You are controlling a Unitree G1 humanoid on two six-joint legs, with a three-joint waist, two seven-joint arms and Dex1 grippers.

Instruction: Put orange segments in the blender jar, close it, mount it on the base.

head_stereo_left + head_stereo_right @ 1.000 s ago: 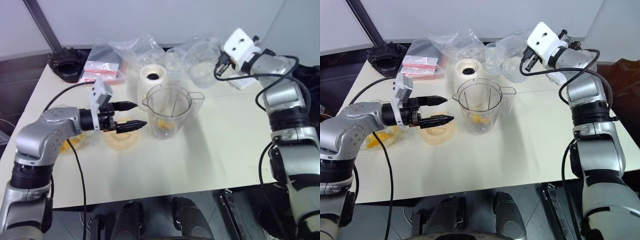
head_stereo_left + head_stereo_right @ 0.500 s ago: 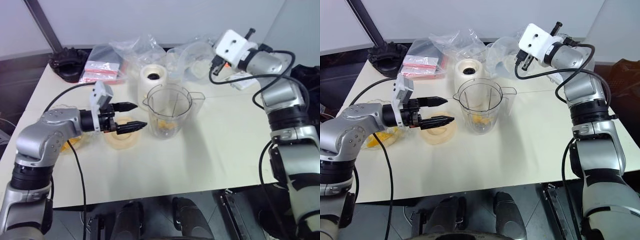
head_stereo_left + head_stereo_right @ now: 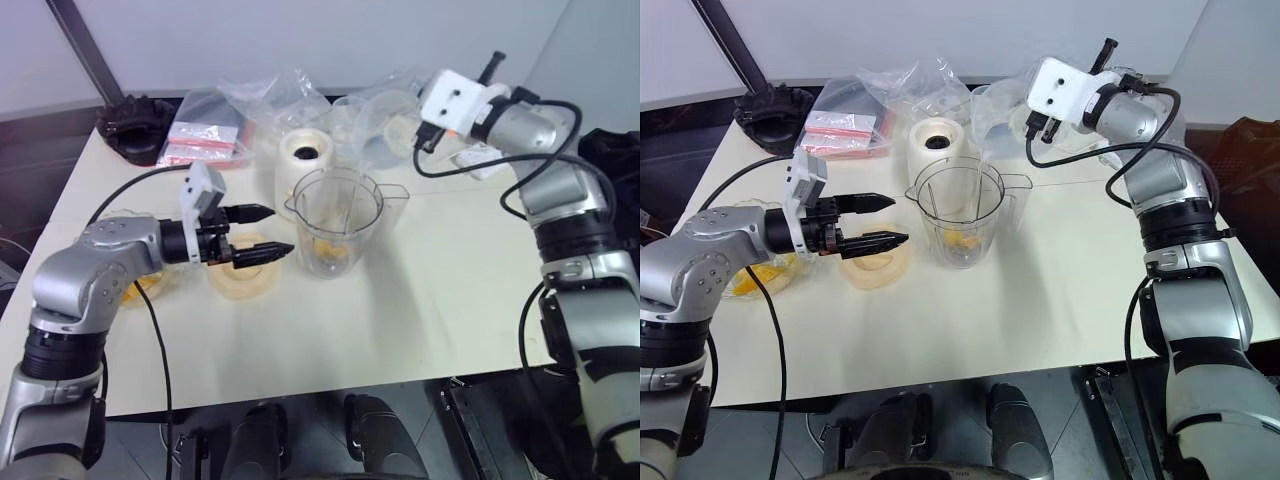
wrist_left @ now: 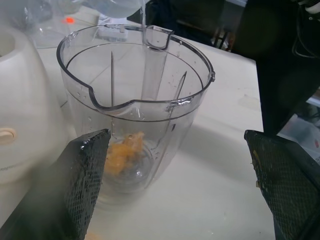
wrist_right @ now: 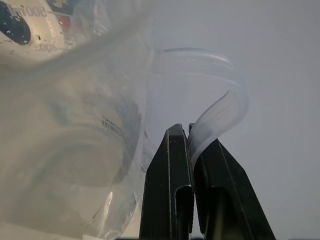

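Blender jar (image 3: pixel 338 222) stands upright mid-bench (image 3: pixel 420 310), lid off, w/ a few orange segments (image 4: pixel 122 152) lying at its bottom by the blade. Its pour spout faces the left hand, handle on the far side. Base (image 3: pixel 303 160) sits just behind the jar, toward the robot's left, dark socket up; jar not mounted on it.

Left hand (image 3: pixel 262 232) hovers level just left of the jar, fingers (image 4: pixel 85 180) spread wide w/ nothing between them; tips near the jar wall but apart from it. Under that hand a round pale-orange lid (image 3: pixel 241 279) lies flat on the bench. Further left, partly hidden by the forearm, a glass bowl (image 3: pixel 145 283) w/ more orange pieces in it.

Right hand (image 5: pixel 192 150) is raised at the back right of the bench, fingers pinched tight on the handle of a clear measuring cup (image 3: pixel 1002 120). In the right wrist view the handle's thin loop is clamped between the two black fingers and the cup body looms blurred to one side, printed scale marks visible. Cup is held off the bench and tilted; can't tell what's in it.

Back of bench: crumpled clear plastic bags (image 3: pixel 270 95), a zip bag w/ red print (image 3: pixel 200 142), and a black object (image 3: pixel 135 125) at the far left corner.
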